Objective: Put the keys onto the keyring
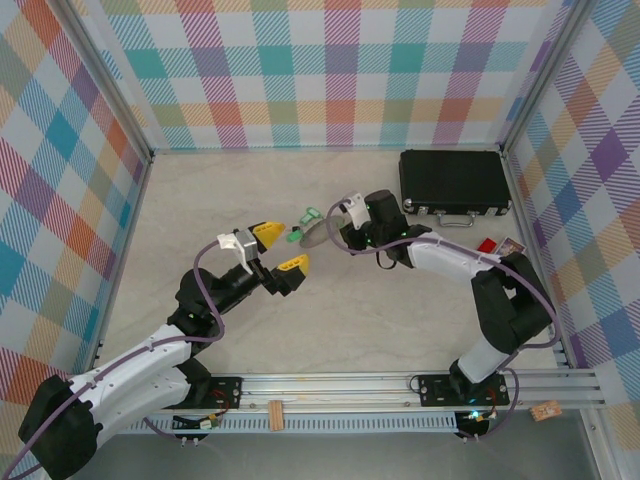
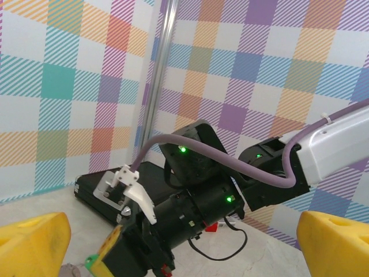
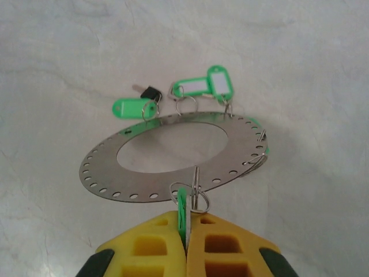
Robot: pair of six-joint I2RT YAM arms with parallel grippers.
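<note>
Keys (image 3: 199, 86) on green tags hang from holes along the far rim of the keyring (image 3: 104, 170), mid-table, left of the black case (image 1: 455, 182). The right gripper (image 3: 185, 231) is pinched tight on another green tag (image 3: 182, 202) at the near rim. The left gripper (image 1: 281, 249) hovers spread wide, empty. It looks mostly done, but I cannot tell whether this last loop is fully threaded.

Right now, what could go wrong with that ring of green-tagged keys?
The right end effector is shut on one thin green tag at the keyring's near rim; it might slip and let the ring drop. The left end effector stands open nearby; moving in, it could knock the keys on the far rim.
</note>
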